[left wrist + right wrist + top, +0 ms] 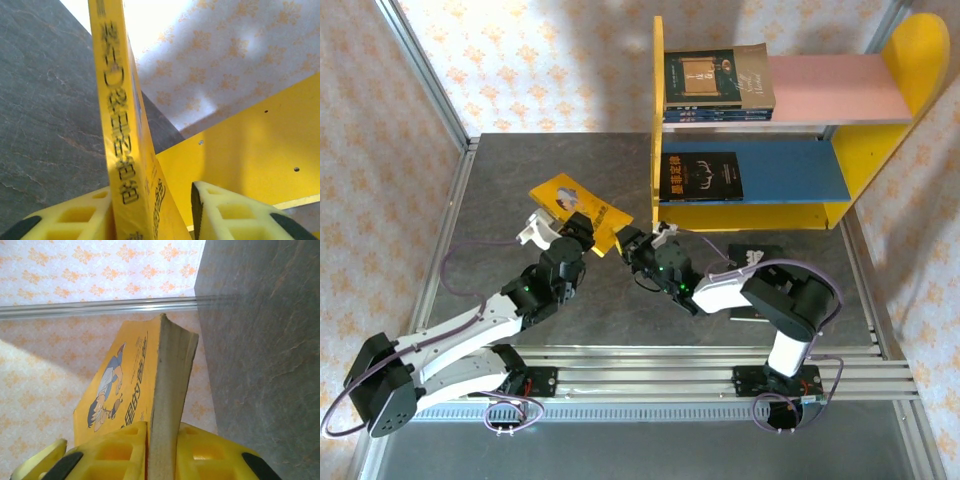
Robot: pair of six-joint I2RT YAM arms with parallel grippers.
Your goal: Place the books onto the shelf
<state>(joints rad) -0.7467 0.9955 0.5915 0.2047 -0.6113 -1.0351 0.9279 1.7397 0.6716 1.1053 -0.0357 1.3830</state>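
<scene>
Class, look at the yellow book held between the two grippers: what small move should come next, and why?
Probably the left gripper should open wider and back off the yellow book. The right gripper is clamped on its page edge, while a gap shows beside one left finger, so the right arm could then carry it to the shelf.

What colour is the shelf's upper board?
The upper board is pink, clearest in the top external view.

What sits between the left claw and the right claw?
The yellow book. In the top view it bridges the left claw and the right claw. The right wrist view shows the claw shut on its page edge; the left wrist view shows the claw open around its spine.
</scene>
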